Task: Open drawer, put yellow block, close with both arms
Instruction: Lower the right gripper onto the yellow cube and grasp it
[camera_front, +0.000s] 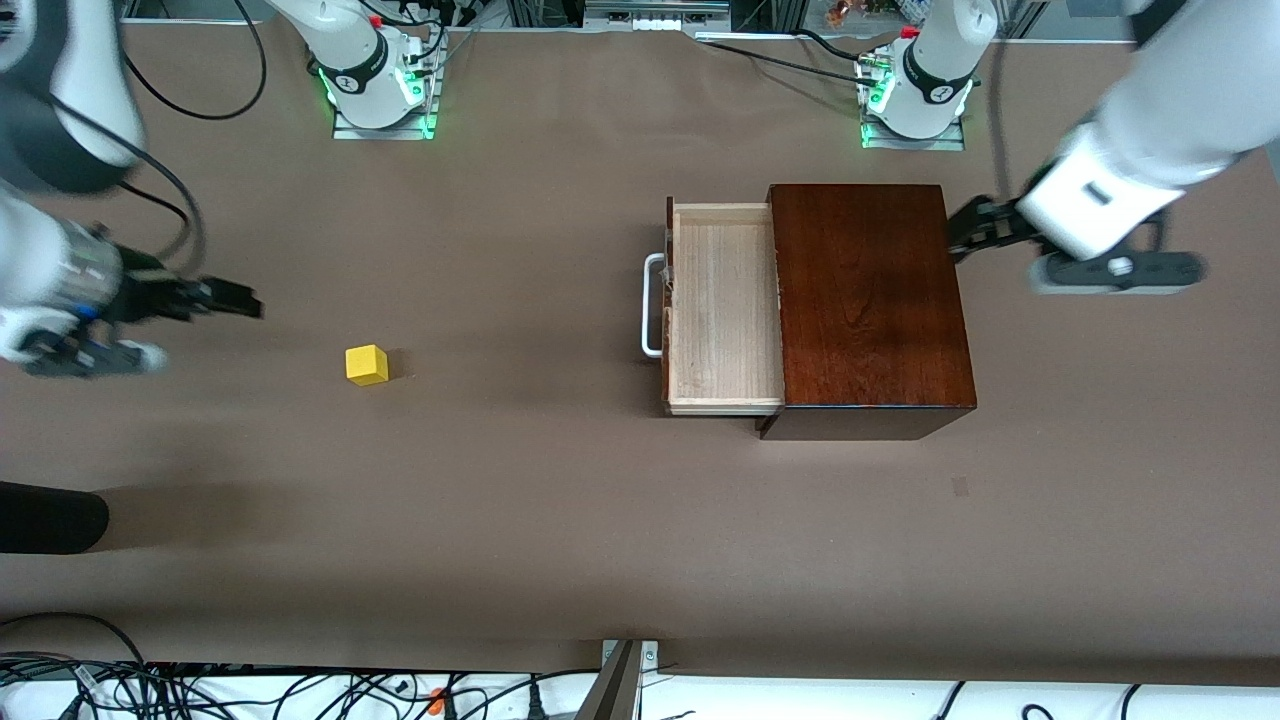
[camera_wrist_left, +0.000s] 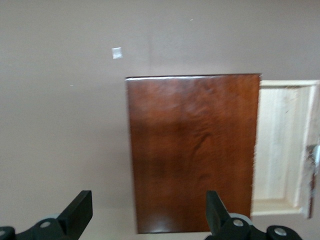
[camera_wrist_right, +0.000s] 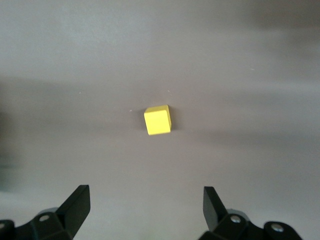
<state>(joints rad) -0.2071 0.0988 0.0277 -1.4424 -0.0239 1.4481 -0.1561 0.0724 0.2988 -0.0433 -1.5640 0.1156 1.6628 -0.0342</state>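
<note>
Drawer (camera_front: 722, 305): pulled out of the dark wooden box (camera_front: 868, 300). The pale tray has nothing in it. Its white handle (camera_front: 652, 305) points toward the right arm's end of the table (camera_front: 560, 520).

Wooden box: sits on the table, toward the left arm's end.

Yellow block (camera_front: 367, 364): sits alone on the table, well apart from the drawer, toward the right arm's end. It is a bit nearer to the front camera than the drawer's handle.

Right gripper (camera_front: 228, 297): up over the table near the yellow block, not touching it. Its fingers (camera_wrist_right: 76, 204) are spread wide and hold nothing.

Left gripper (camera_front: 968, 228): up in the air just beside the back of the wooden box, over the table. Its fingers (camera_wrist_left: 80, 207) are spread wide and hold nothing.
</note>
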